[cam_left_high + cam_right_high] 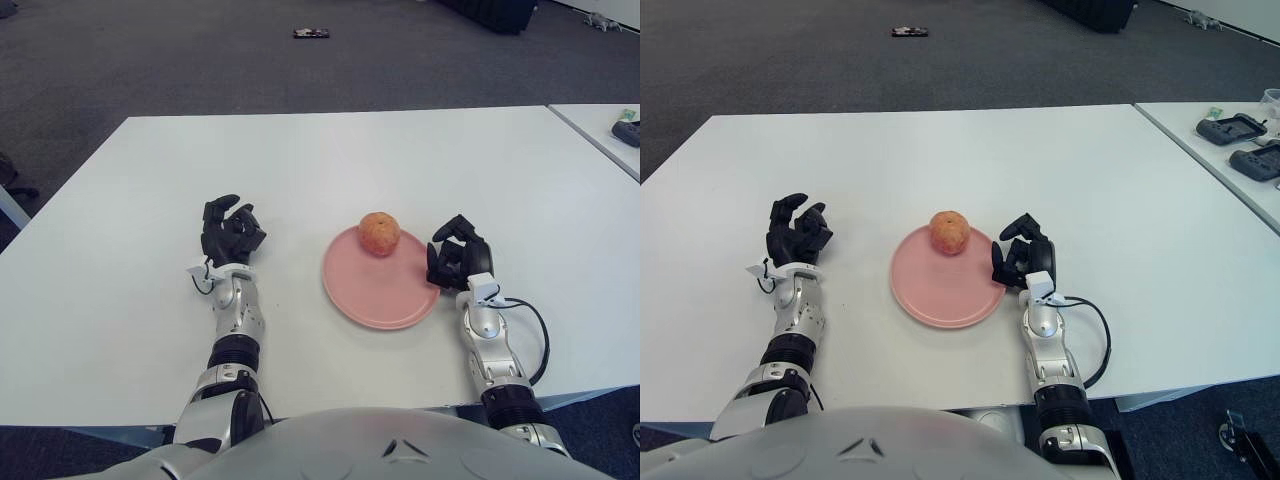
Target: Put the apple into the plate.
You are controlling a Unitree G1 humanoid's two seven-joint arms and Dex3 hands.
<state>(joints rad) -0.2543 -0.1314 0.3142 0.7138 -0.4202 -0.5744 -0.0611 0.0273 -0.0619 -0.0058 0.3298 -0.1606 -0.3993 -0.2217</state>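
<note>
An orange-red apple (379, 233) sits on the far part of the pink plate (378, 290) in the middle of the white table (340, 160). My right hand (452, 262) shows at the plate's right rim with its fingers curled and nothing in them. Well to the left of the plate, my left hand (230, 233) is over the table with its fingers curled, holding nothing.
A second table (1230, 140) at the right carries dark controllers (1230, 128). Dark carpet lies beyond the table, with a small dark object (312, 33) on it far back. The table's front edge runs near my torso.
</note>
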